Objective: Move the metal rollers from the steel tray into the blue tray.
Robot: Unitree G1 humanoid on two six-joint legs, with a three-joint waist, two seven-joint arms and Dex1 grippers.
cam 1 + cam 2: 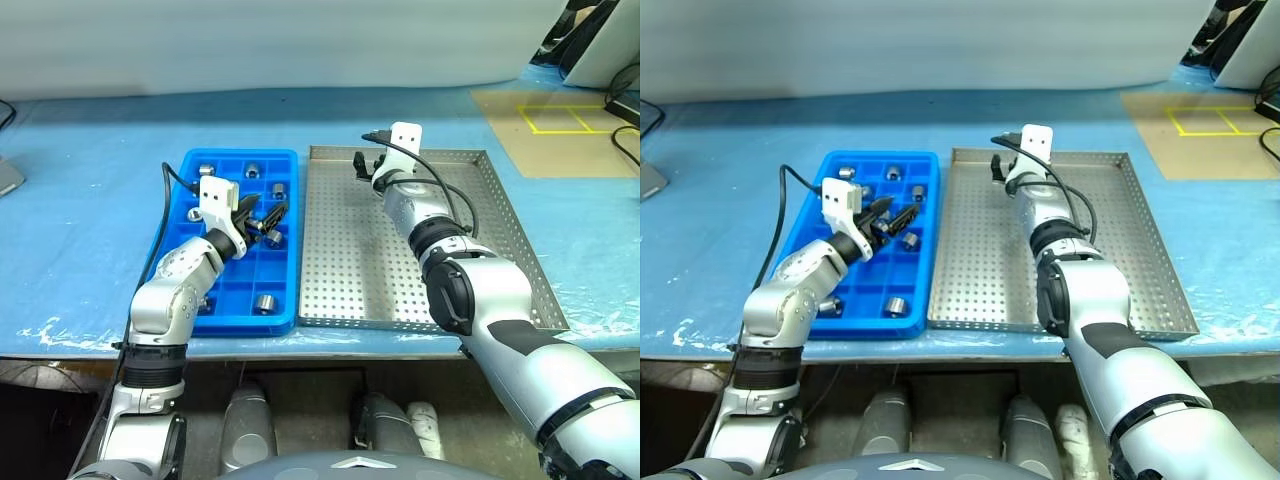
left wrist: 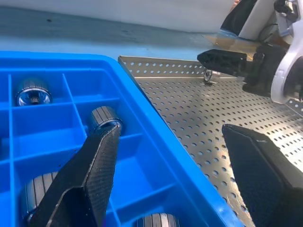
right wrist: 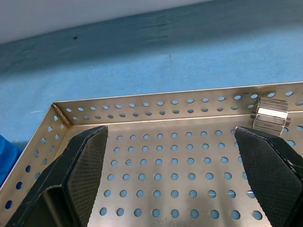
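Currently both grippers are open and empty.

Right gripper sits at the far left corner of the steel tray, pointing forward at the far rim, jaws spread wide. One roller remains in the steel tray: in the right wrist view it stands against the perforated far wall, just past the tip of one finger, not between the two fingers. No contact visible. Rest of the steel tray floor is bare perforated sheet.

Left gripper hangs over the middle of the blue tray, pointing forward and toward the steel tray, jaws apart, nothing between them. In the left wrist view one finger is over the blue compartments and the other finger is over the steel tray edge, so the gripper straddles the seam between the trays. The same view shows the right gripper at the far wall, with the last roller beside it.

Rollers in the blue tray: several, one per compartment. Far row holds two, another sits at the right side below them, one is just under the left fingertips, one near the front edge, one partly hidden behind the left arm. Exact count is unclear because of the arm.

Trays sit side by side, touching or nearly so, on a blue-covered table. Blue tray is on the left, steel tray on the right.
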